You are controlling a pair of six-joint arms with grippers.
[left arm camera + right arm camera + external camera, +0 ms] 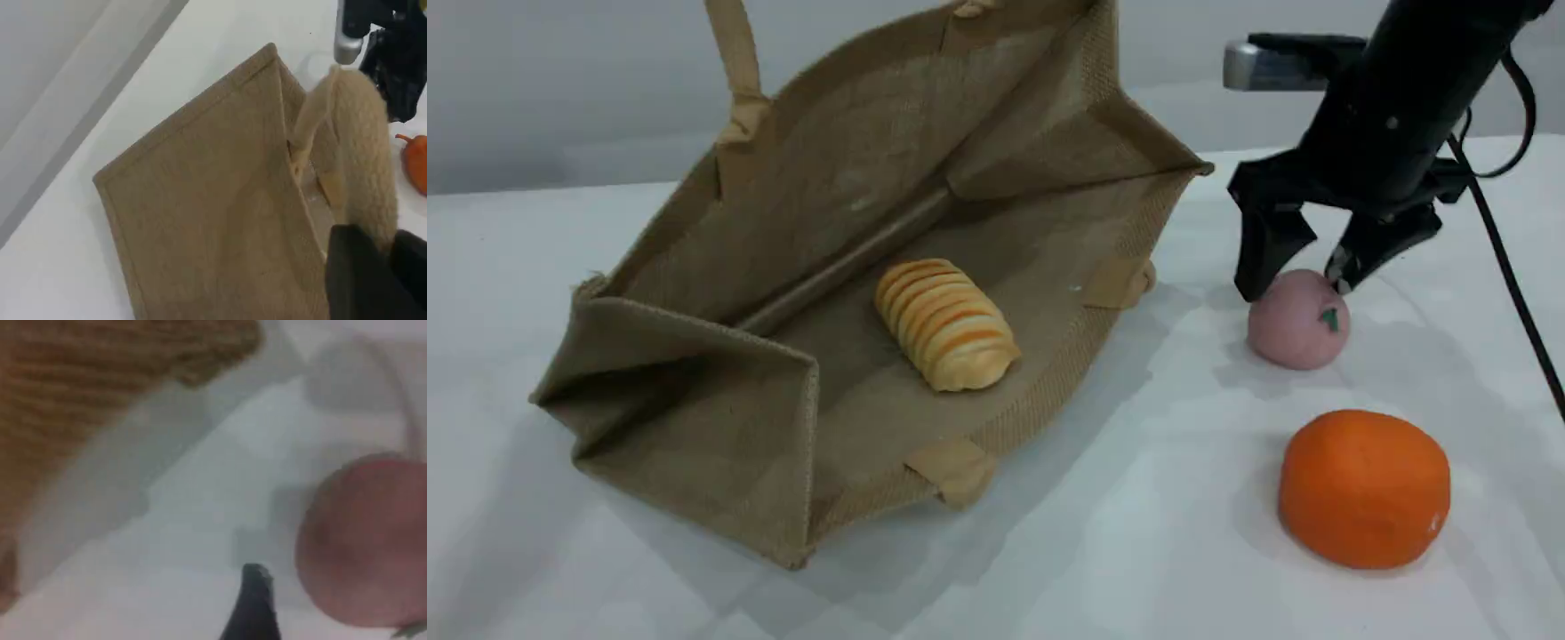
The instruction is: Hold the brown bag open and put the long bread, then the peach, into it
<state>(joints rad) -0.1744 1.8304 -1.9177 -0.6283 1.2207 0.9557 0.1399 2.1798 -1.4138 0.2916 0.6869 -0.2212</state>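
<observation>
The brown bag [800, 267] lies on its side with its mouth toward the camera. One beige handle [734, 53] rises out of the top of the scene view. In the left wrist view my left gripper [387, 253] is shut on that handle [360, 133], above the bag's outer panel [213, 213]. The long bread [947, 324] rests inside the bag on its lower wall. To the bag's right, the peach [1298, 320] sits on the table. My right gripper [1294, 284] is open just above it, one finger on either side of its top. The right wrist view shows the peach [363, 547] beside one fingertip [252, 607].
A bright orange round fruit [1365, 489] lies in front of the peach, near the table's front right. A black cable [1507, 267] hangs from the right arm. The white table [1138, 533] stretches between the bag and the fruits.
</observation>
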